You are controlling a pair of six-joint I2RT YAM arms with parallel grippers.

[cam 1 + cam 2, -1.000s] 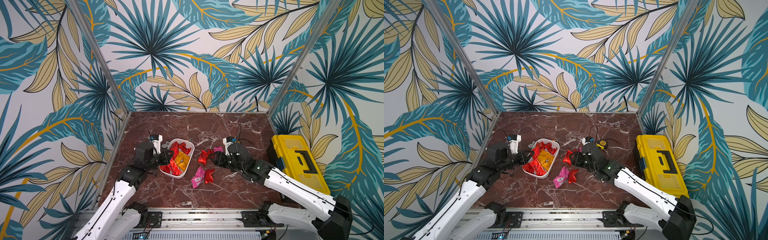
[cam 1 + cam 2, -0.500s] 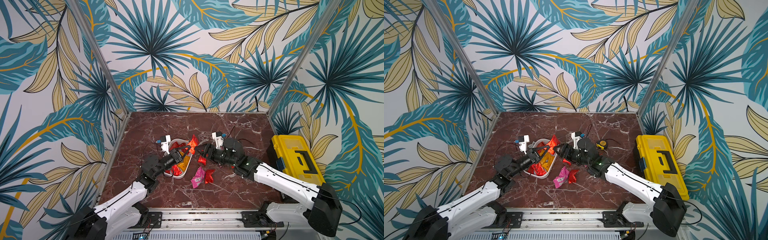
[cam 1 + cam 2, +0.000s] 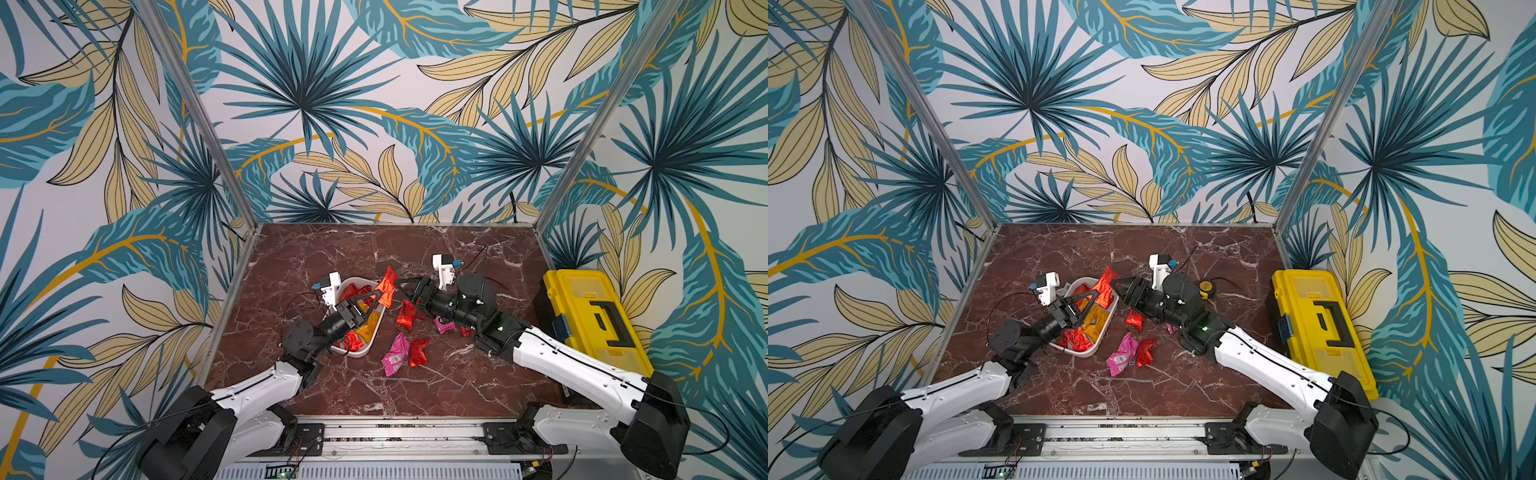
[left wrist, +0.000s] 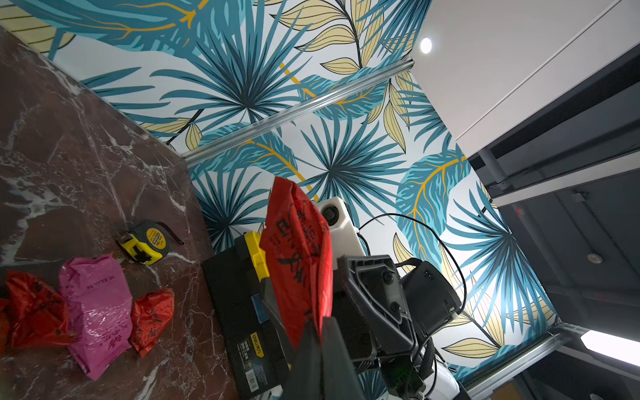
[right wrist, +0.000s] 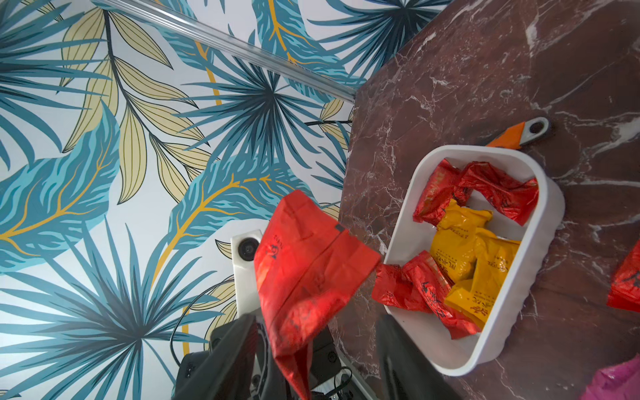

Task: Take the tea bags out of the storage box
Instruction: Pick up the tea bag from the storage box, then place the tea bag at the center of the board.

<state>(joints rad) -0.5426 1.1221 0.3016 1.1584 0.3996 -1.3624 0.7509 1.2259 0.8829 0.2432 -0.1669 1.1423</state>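
My left gripper [image 3: 379,293] is shut on the lower edge of a red tea bag [image 3: 387,286] and holds it in the air over the far right end of the white storage box [image 3: 359,354]. The left wrist view shows that tea bag [image 4: 298,249] standing up out of the shut jaws. My right gripper [image 3: 400,289] is open, one finger on each side of the same tea bag [image 5: 304,270] without touching it. Red and yellow tea bags [image 5: 464,242] lie in the storage box [image 5: 408,194]. Red [image 3: 406,314] and pink [image 3: 395,354] tea bags lie on the table.
A yellow toolbox [image 3: 590,316] stands at the right edge of the marble table. A yellow tape measure [image 3: 1205,289] lies behind my right arm. An orange-handled cutter [image 5: 519,131] lies just beyond the box's far end.
My left gripper has lifted a red tea bag from the box to above its far right end. The right gripper has swung left from the loose bags to the lifted bag.
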